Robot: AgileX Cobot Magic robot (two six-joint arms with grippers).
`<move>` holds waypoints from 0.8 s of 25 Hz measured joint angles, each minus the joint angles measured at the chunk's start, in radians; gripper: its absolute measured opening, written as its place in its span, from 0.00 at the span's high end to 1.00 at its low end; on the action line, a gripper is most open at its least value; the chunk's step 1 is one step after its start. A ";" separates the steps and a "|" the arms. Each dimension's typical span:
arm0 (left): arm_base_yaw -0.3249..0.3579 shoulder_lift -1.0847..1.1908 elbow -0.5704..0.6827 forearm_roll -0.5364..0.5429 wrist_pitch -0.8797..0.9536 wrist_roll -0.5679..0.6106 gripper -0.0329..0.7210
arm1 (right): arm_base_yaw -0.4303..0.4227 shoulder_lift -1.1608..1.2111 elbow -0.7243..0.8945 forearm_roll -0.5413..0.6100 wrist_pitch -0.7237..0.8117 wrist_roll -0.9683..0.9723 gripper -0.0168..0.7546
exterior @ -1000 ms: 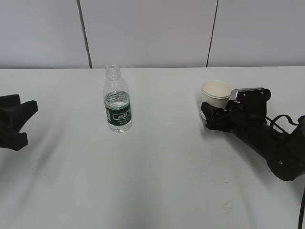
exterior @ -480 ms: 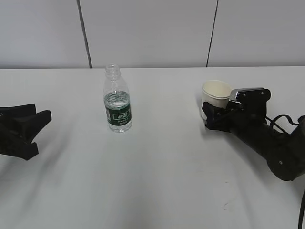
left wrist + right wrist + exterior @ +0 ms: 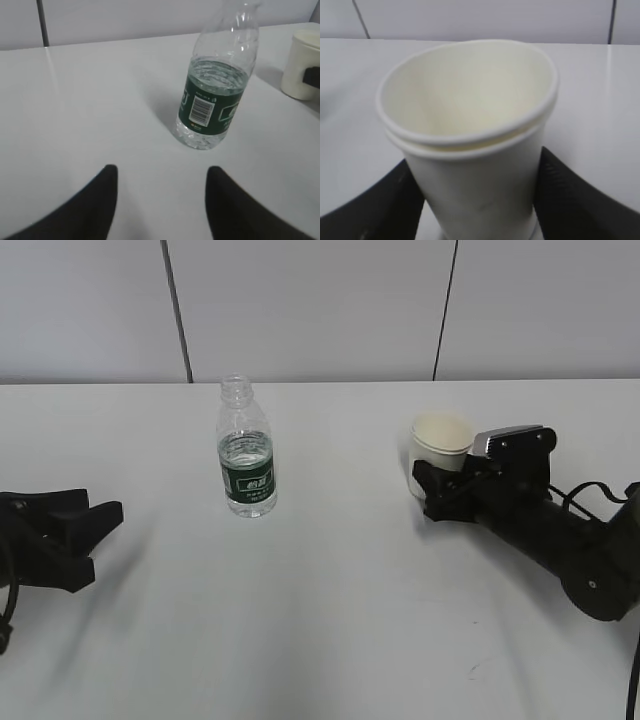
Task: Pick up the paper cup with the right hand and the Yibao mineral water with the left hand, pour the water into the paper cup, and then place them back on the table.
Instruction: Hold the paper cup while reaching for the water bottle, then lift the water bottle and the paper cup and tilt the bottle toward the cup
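The right gripper (image 3: 432,483) reaches in from the right of the bench (image 3: 330,610) and has its two black fingers (image 3: 570,200) set against opposite sides of the paper cup (image 3: 441,443). In the right wrist view the cup (image 3: 470,145) stands upright between them, with the fingers pressed to its lower wall on both sides; its rim shows a doubled edge, like one cup nested in another. The jaws are closed only as far as the cup's width. Whether the cup's base touches the bench cannot be told, since the arm hides it in the exterior view.

The left gripper (image 3: 85,540) sits low at the near left edge of the bench, its fingers about half open and holding nothing. In the left wrist view the two dark fingertips (image 3: 100,200) frame bare bench surface, and the gripper (image 3: 161,190) points toward the Yibao mineral water (image 3: 215,90), which stands apart from it, farther along and a little to the right.

The bottle (image 3: 246,448) stands upright and uncapped left of centre, on the far half of the bench, with water up to about the top of its dark green label. It is well apart from the cup, which stands to its right, and touches neither gripper.
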 joint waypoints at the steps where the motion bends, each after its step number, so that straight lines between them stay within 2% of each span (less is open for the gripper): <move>1: 0.000 0.002 -0.004 0.000 0.000 0.000 0.48 | 0.000 0.000 0.000 -0.024 0.000 0.000 0.34; 7: 0.000 0.014 -0.043 -0.009 -0.001 0.000 0.11 | 0.000 0.000 0.000 -0.124 -0.002 0.000 0.34; 10: -0.015 0.041 -0.084 -0.013 -0.001 0.000 0.07 | 0.000 0.000 0.000 -0.152 -0.003 0.000 0.34; 20: -0.166 0.181 -0.278 -0.024 -0.004 0.000 0.06 | 0.000 0.000 -0.004 -0.188 -0.005 0.000 0.34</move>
